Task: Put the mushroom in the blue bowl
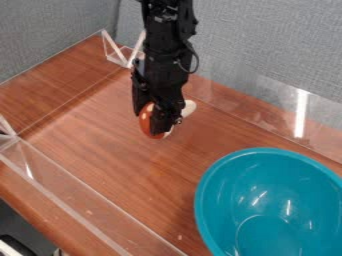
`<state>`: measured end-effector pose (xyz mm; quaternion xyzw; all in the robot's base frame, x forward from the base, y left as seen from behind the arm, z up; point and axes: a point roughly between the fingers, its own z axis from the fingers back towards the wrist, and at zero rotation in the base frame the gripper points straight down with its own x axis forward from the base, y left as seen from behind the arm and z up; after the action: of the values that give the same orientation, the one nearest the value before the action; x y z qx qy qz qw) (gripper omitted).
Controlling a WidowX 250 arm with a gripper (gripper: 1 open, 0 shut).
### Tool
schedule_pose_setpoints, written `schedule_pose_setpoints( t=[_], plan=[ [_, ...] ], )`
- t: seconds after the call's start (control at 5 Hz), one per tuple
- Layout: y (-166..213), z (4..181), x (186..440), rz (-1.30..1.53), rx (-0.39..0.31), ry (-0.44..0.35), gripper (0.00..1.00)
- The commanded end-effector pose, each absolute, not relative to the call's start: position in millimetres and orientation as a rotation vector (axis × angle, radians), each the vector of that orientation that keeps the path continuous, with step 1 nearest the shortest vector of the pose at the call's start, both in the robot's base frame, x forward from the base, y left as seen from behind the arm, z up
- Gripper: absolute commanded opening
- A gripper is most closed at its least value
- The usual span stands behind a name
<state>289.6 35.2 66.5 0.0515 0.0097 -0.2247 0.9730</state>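
Grey textured wall backs a reddish-brown wooden table (80,110), fenced along its near and far edges by low clear plastic walls (80,215).

At the centre of the scene is the mushroom (156,122), a small toy with an orange-red cap and a hint of cream stem showing at its right side. It hangs clear of the wood, pinched between the jaws of the black gripper (158,118), which points straight down from a dark arm entering at the top of the view. The jaws stand about half closed, clamped on the toy's sides, so the mushroom is being carried rather than resting anywhere.

Lower right sits the blue bowl (234,215), large, glossy, teal and empty, its rim running off the frame's bottom and right edges. It lies well apart from the mushroom, with bare wood between them.

Judging from this layout, the carry is just beginning: the toy is lifted, and the open stretch of table toward the bowl looks free of obstacles. The far plastic wall (287,100) stands behind that path, not across it.
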Motion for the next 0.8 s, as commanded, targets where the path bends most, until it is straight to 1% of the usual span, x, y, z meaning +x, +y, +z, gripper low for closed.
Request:
schedule_pose_setpoints(
  t=[0.0, 0.6],
  plan=[
    [42.6, 74.8, 293.5, -0.456, 0.122, -0.017, 0.0],
    [41.7, 72.7, 288.6, -0.504, 0.138, -0.034, 0.0]
  ],
)
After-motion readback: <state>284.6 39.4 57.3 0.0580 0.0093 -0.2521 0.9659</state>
